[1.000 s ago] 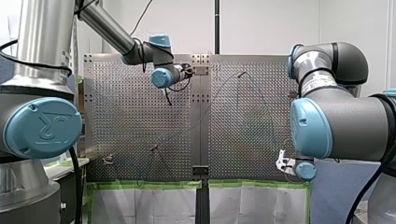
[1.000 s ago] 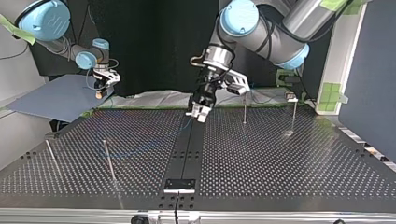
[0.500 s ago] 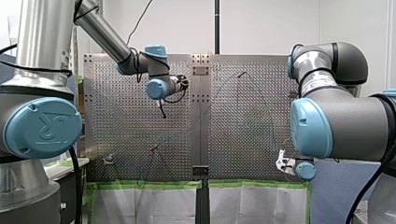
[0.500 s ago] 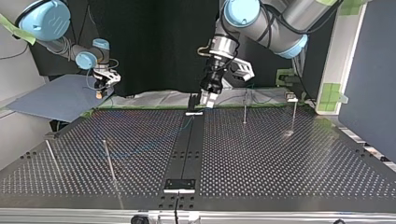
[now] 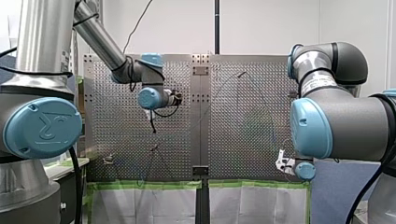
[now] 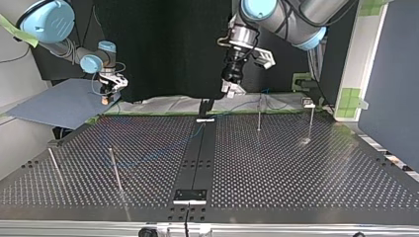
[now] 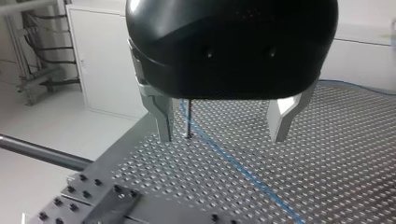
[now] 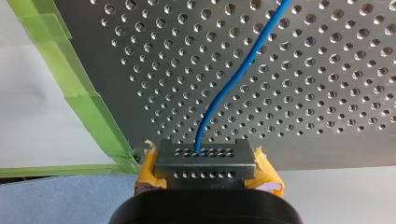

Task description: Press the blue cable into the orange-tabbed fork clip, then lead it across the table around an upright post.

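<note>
The blue cable [image 8: 229, 88] is clamped at one end between the closed fingers of my right gripper [image 8: 204, 161]. Its yellow pads [image 8: 148, 170] are seen at either side of the fingers' perforated metal tips. From there the cable is led in a gentle curve over the perforated table [image 8: 327, 93], near the corner edged with green tape [image 8: 93, 112]. In the top view my right gripper [image 6: 107, 90] is held at the far left corner, above a grey-blue sheet [image 6: 59, 106] beside the table. The cable [image 6: 148, 157] is faintly seen lying across the table's left half toward the black middle strip [image 6: 197, 163].

In the left wrist view the cable [image 7: 233, 163] is laid loose on the table beneath my left gripper [image 7: 222, 137]. The gripper's metal fingers [image 7: 163, 116] are spread wide apart, with nothing held between them. A thin upright post [image 7: 188, 119] is seen ahead of the gripper, just beside one finger, and the cable is passed close by its foot. Whether the post is touched by the cable cannot be told.

In the top view my left gripper [image 6: 231, 88] is held above the table's far edge, just right of the middle strip and clear of the surface. Two upright posts [image 6: 258, 116] are stood on the table's right half, and two thin rods [image 6: 114, 170] on its left half.
</note>
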You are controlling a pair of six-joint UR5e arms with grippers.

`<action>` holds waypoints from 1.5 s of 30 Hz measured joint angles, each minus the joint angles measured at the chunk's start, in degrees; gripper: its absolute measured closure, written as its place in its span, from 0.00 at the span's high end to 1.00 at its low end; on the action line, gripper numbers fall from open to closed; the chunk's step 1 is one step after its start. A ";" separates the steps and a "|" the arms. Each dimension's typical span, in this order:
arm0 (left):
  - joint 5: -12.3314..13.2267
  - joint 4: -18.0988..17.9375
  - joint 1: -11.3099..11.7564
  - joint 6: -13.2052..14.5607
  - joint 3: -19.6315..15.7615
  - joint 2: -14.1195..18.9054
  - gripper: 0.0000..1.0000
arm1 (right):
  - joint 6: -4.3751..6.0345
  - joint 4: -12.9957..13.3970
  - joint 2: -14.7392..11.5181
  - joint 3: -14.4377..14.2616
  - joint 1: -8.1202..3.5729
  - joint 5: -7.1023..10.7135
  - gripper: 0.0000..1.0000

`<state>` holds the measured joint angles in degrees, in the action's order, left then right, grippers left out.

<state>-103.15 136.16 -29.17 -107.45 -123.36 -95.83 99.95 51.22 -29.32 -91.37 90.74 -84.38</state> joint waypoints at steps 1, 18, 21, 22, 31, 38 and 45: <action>-0.02 -0.04 0.05 0.13 -0.59 0.00 1.00 | 0.00 -0.04 0.00 0.00 0.00 0.00 0.00; 0.18 -1.33 0.36 0.88 -8.25 -0.08 1.00 | -0.08 0.04 0.00 0.34 -0.50 0.00 0.00; 0.19 -1.57 0.51 0.91 -9.27 -0.08 1.00 | -0.09 0.09 0.00 0.34 -0.51 0.00 0.00; 0.19 -1.61 0.54 0.92 -9.48 -0.08 1.00 | -0.09 0.10 0.00 0.35 -0.51 0.00 0.00; 0.19 -1.67 0.58 0.93 -9.76 -0.09 1.00 | -0.09 0.12 0.00 0.35 -0.52 0.00 0.00; 0.19 -1.67 0.58 0.93 -9.78 -0.09 1.00 | -0.09 0.12 0.00 0.35 -0.52 0.00 0.00; 0.19 -1.67 0.58 0.93 -9.78 -0.09 1.00 | -0.09 0.12 0.00 0.35 -0.52 0.00 0.00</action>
<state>-102.96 134.48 -28.59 -106.52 -133.13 -95.92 99.86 51.34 -29.32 -91.02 90.22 -84.39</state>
